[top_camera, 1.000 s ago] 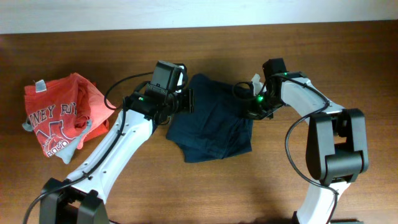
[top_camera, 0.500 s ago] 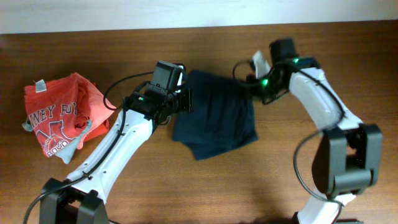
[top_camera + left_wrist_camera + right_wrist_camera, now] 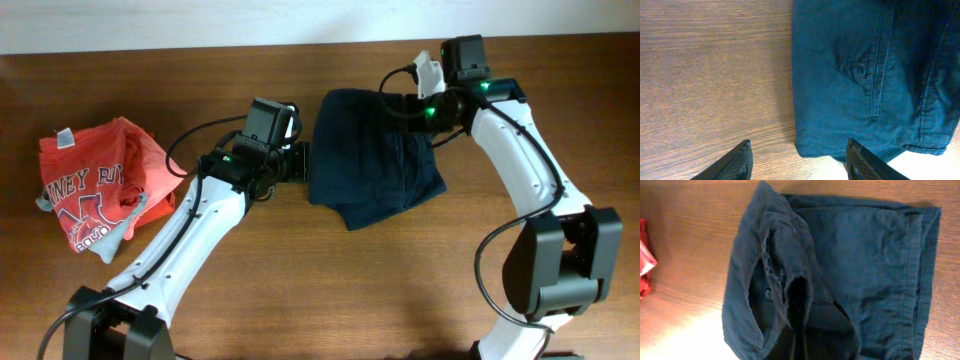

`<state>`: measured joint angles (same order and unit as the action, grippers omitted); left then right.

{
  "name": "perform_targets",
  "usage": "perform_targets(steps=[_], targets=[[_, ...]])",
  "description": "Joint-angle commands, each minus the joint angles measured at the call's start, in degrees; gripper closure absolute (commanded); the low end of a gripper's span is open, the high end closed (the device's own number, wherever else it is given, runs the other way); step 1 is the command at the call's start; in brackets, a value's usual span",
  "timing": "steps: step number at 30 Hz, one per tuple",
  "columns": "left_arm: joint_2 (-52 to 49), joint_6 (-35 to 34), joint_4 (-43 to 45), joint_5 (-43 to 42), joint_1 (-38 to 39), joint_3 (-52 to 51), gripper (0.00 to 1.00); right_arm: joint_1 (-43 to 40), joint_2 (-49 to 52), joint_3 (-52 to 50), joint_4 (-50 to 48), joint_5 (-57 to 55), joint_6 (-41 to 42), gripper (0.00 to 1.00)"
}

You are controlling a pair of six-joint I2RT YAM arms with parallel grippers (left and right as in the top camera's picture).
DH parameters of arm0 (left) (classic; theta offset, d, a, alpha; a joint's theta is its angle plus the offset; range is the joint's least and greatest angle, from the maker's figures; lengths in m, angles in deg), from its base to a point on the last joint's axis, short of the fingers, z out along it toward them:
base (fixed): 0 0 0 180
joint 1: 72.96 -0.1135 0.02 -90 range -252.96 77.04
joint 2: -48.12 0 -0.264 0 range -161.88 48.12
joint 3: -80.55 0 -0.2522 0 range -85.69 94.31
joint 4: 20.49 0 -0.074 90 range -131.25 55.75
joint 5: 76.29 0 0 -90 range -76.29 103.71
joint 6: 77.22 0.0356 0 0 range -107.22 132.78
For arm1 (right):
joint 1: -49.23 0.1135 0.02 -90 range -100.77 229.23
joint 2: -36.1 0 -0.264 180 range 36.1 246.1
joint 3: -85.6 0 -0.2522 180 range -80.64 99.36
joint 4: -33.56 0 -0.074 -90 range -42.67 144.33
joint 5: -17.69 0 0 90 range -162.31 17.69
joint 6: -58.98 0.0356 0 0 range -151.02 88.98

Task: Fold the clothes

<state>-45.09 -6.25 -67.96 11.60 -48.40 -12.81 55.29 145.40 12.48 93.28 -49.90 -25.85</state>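
Observation:
The dark navy shorts point(image 3: 375, 160) lie folded and rumpled on the wooden table, right of centre near the far edge. My right gripper point(image 3: 415, 108) is shut on a bunched fold at their far edge; in the right wrist view the shorts point(image 3: 865, 265) fill the middle of the frame and the gripper point(image 3: 800, 342) is buried in dark cloth. My left gripper point(image 3: 303, 162) is open and empty beside the shorts' left edge. In the left wrist view the shorts' corner point(image 3: 865, 75) lies just past the gripper point(image 3: 800, 165). The red T-shirt point(image 3: 95, 185) with white lettering lies crumpled at far left.
The wooden table point(image 3: 300, 290) ends at a pale wall strip along the far edge point(image 3: 200, 20), close behind the shorts. A sliver of the red T-shirt shows at the left edge of the right wrist view point(image 3: 644, 260).
My right gripper has moved back and up, dragging the shorts with it toward the far edge. The shorts have slid away from my left gripper, which has stayed put.

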Motion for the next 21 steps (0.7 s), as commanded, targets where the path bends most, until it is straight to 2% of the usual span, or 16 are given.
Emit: perform_targets(steps=[1, 11, 12, 14, 15, 21], targets=[[1.5, 0.9, -0.3, 0.7, -0.2, 1.1, 0.40, 0.3, 0.3, 0.2, -0.5, -1.6, -0.7, 0.96], [0.8, 0.9, -4.2, 0.4, 2.2, 1.0, 0.40, 0.3, 0.3, 0.2, -0.6, -5.6, -0.7, 0.96], [0.7, 0.9, -4.8, 0.4, 2.8, 1.0, 0.41, 0.3, 0.3, 0.2, -0.6, -5.6, -0.7, 0.96], [0.3, 0.9, -5.6, 0.4, 4.4, 0.9, 0.52, 0.3, 0.3, 0.2, -0.5, -5.6, -0.7, 0.96], [0.2, 1.0, -5.6, 0.5, 5.2, 0.7, 0.55, 0.3, 0.3, 0.2, -0.5, -5.6, -0.7, 0.96], [-4.3, 3.5, -5.4, 2.4, 11.6, 0.2, 0.58, 0.3, 0.4, 0.2, -0.3, -5.6, -0.7, 0.96]])
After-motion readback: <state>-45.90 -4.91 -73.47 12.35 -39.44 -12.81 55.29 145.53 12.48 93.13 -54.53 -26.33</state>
